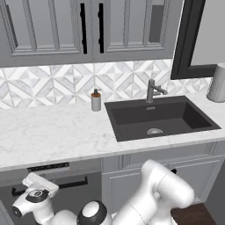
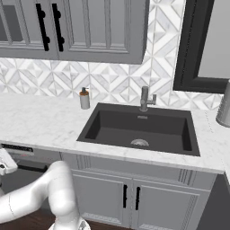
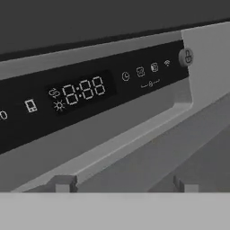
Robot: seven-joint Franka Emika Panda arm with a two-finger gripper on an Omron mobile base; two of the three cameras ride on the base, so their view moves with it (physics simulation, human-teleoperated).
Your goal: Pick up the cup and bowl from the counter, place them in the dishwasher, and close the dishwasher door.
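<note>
No cup or bowl sits on the white marble tabletop; the hand, fingers apart and empty, faces the grey dishwasher door's dark control strip, closing seemingly pending.

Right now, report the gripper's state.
Gripper: jaws apart, holding nothing, up close to the dishwasher control strip.

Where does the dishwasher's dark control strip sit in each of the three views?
Left base view: control strip at lower left, just under the counter edge.
Right base view: at the far left edge, below the counter.
Hand view: it runs slantwise across the middle, digits lit.
Shared landmark: the soap dispenser left of the sink, in both base views.
</note>
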